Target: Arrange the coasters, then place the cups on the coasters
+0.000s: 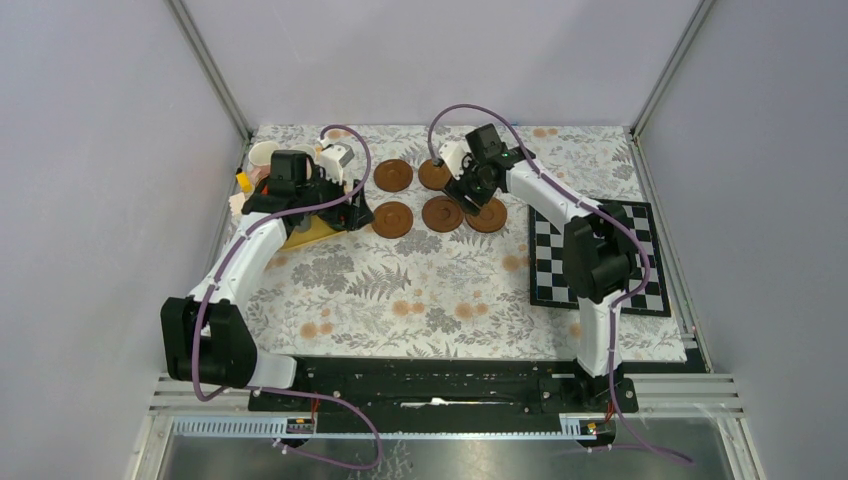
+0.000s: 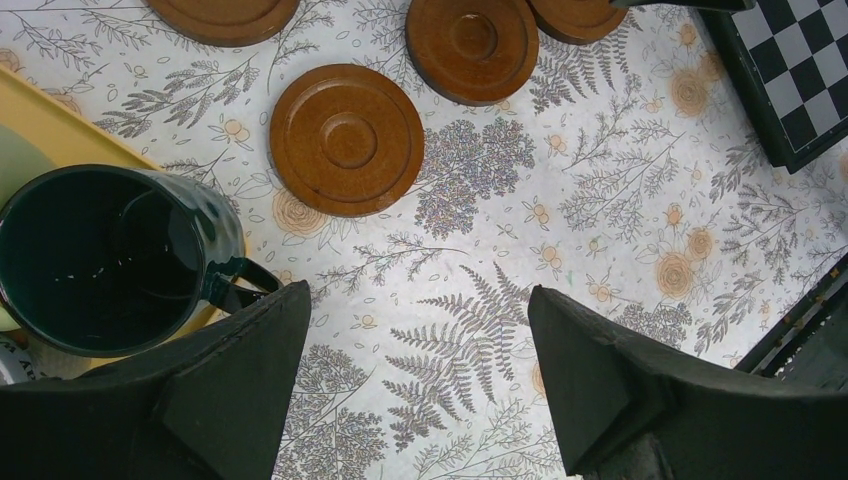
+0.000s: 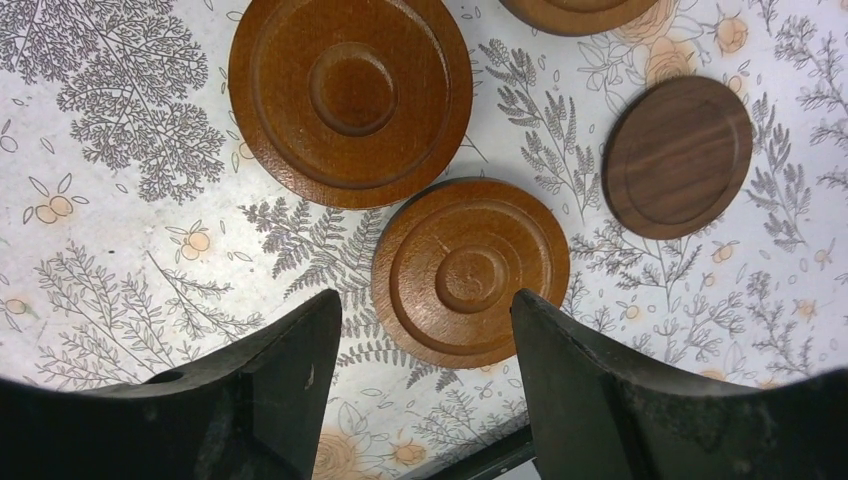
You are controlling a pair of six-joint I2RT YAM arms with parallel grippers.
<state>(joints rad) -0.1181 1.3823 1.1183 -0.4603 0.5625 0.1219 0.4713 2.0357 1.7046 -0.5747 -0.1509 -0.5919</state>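
Table [image 1: 420,290]: chessboard [image 1: 590,255] at right edge, yellow tray [image 1: 305,238] at left edge. Left gripper [image 2: 418,295] was wide open, empty, by the tray. Right gripper [image 3: 425,300] was partly open, empty, above the coasters [image 1: 442,213] grouped toward the far edge. Dark green cup [image 2: 100,255] sat on the tray.
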